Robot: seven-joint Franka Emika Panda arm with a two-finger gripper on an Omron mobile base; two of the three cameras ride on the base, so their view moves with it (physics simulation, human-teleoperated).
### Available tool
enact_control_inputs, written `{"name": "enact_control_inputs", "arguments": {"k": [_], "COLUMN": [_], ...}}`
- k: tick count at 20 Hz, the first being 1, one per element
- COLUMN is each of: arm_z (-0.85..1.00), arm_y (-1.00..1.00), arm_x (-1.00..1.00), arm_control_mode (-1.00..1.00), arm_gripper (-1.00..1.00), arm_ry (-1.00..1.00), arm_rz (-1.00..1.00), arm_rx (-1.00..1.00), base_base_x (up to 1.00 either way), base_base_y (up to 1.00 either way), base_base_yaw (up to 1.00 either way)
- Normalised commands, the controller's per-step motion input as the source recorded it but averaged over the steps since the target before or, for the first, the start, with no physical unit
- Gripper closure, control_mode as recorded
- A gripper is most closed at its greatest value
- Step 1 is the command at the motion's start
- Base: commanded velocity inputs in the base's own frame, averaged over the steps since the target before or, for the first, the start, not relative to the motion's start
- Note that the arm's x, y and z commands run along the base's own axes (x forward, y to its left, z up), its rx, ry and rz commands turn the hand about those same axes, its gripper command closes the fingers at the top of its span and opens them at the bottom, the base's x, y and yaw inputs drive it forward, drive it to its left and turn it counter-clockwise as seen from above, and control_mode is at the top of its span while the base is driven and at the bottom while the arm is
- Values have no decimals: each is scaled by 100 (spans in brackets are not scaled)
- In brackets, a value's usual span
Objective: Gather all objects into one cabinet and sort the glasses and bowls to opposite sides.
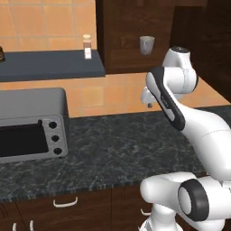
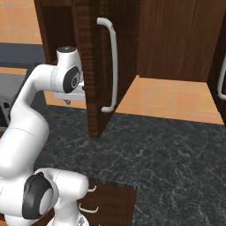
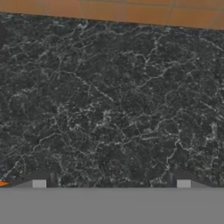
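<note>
The dark brown wall cabinet [image 1: 126, 31] stands open, and a plain grey cup [image 1: 146, 45] sits inside it on the bottom shelf. In the right base view its door [image 2: 95, 88] swings out toward me, with a long curved silver handle [image 2: 111, 66]. My gripper [image 1: 148, 100] [image 2: 68, 99] hangs below the wrist, left of the door's edge and below the cup, pointing down at the counter. In the hand view the gripper [image 3: 111, 183] is open, its two fingertips [image 3: 39, 183] set wide apart over bare black stone and holding nothing.
A grey toaster oven [image 1: 31, 124] sits at the left of the black marble counter [image 1: 113, 149]. A spice jar [image 1: 87, 47] stands on a dark wall shelf [image 1: 49, 65]. A second cabinet handle [image 2: 220, 75] shows at the far right. Base cabinets [image 1: 67, 207] lie below.
</note>
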Motion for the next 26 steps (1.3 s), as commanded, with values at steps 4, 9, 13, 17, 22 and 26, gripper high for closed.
{"name": "enact_control_inputs", "arguments": {"k": [4, 9, 13, 17, 22, 26], "arm_z": [0, 0, 0, 0, 0, 0], "arm_y": [0, 0, 0, 0, 0, 0], "arm_x": [0, 0, 0, 0, 0, 0], "arm_control_mode": [100, 100, 100, 100, 100, 100], "arm_gripper": [-100, -100, -100, -100, -100, -100], "arm_ry": [0, 0, 0, 0, 0, 0], "arm_rz": [0, 0, 0, 0, 0, 0], "arm_rx": [0, 0, 0, 0, 0, 0], "base_base_x": [100, 93, 69, -10, 30, 100], "base_base_y": [53, 91, 98, 97, 48, -80], "base_base_yaw": [0, 0, 0, 0, 0, 0]}}
